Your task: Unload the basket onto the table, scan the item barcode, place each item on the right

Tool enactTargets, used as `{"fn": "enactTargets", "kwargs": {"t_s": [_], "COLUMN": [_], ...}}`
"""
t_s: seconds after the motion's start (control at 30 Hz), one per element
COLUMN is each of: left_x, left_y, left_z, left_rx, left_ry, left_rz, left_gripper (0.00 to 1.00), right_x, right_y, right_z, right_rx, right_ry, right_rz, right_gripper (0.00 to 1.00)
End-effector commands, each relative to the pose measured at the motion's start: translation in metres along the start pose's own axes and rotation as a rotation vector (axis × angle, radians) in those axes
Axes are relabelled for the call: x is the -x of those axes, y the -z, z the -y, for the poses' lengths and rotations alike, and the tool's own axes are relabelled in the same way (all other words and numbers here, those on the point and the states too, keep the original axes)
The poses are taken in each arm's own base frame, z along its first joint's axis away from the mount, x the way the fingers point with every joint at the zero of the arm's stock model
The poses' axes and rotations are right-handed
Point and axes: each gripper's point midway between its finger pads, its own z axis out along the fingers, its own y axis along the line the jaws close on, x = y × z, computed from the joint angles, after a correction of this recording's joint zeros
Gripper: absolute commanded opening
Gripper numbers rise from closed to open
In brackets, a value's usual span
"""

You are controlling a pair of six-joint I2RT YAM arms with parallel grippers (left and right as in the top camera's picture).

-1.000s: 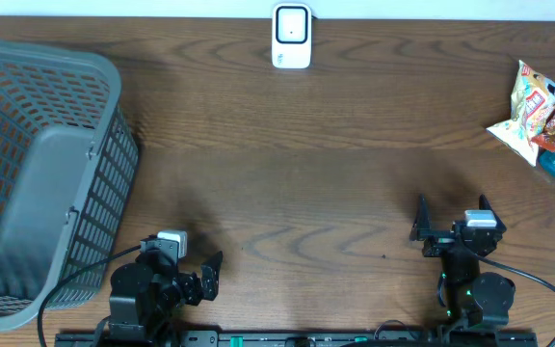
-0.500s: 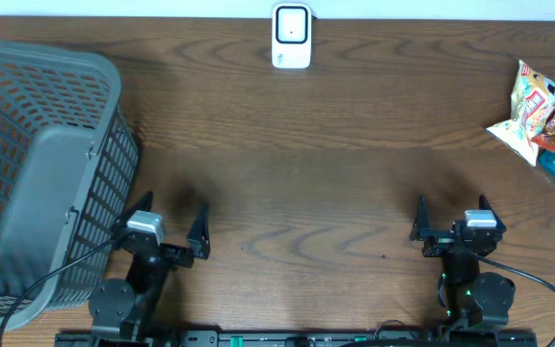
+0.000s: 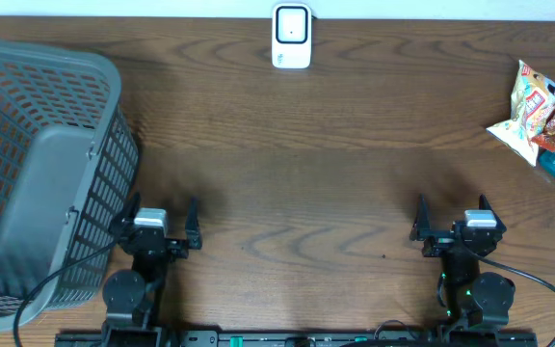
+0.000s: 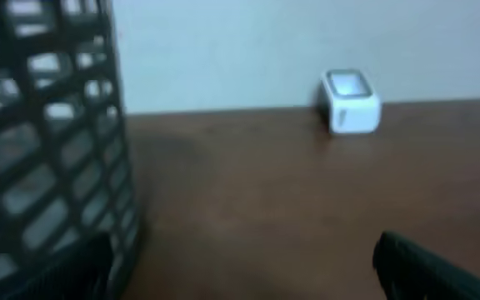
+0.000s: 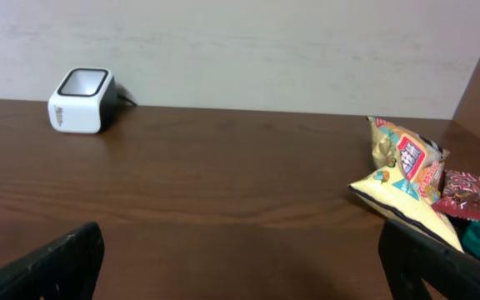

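At the bench (image 3: 306, 145)'s near edge, the left gripper (image 3: 160, 214) and right gripper (image 3: 453, 214) are both sitting spread wide, holding nothing. Farther back and rightward, nearer the right gripper, a snack bag (image 3: 531, 108) is lying; the scanner (image 3: 291, 37) is standing at the far middle.

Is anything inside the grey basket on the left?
Overhead, the basket shows only its bare grey floor, with no items in it. The floor's edges under the rim and behind the mesh wall are hidden, so something small there can't be ruled out.

The basket (image 3: 112, 188) is grey lattice, the scanner (image 3: 291, 36) white.
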Motion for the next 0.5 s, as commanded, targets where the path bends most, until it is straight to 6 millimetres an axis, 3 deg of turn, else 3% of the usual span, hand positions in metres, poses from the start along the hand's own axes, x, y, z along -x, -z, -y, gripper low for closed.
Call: {"fn": "enactTargets", "kwargs": {"t_s": [0.0,0.47], "left_x": [-0.0148,-0.0152], "left_y": [0.0009,0.0011], "left_z": [-0.0071,-0.0098], "left_rx": [0.036,0.053], "left_ry": [-0.031,0.037], "left_rz": [-0.057,-0.057], "left_gripper": [1.00,1.00], "right_x": [0.0004,0.0004], "right_y": [0.0003,0.0003], "right_z": [-0.0007,-0.0007], "right_rx": [0.003,0.003], "right_ry": [0.005,0.005], "right_rz": [0.003,0.004], "right_gripper": [0.99,0.99]}}
